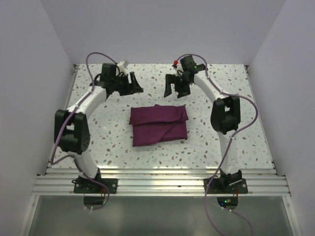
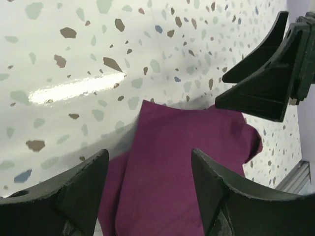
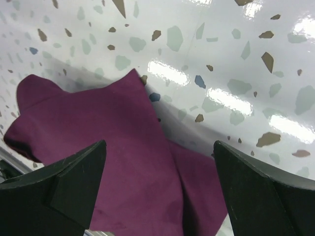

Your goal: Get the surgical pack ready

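The surgical pack (image 1: 159, 125) lies on the middle of the table as a folded dark purple bundle, its contents hidden inside the cloth. My left gripper (image 1: 132, 84) hangs above the table behind the pack's left rear corner, open and holding nothing. My right gripper (image 1: 174, 88) hangs behind the right rear corner, also open and holding nothing. In the left wrist view the pack (image 2: 182, 162) shows below and between the spread fingers of the left gripper (image 2: 150, 152), untouched. The right wrist view shows the pack (image 3: 113, 147) under the wide-open right gripper (image 3: 159, 143).
The speckled white tabletop (image 1: 98, 132) surrounds the pack. White walls close in the left, right and back sides. An aluminium rail (image 1: 157, 184) runs along the near edge by the arm bases. The right gripper's fingers (image 2: 261, 83) appear at the right of the left wrist view.
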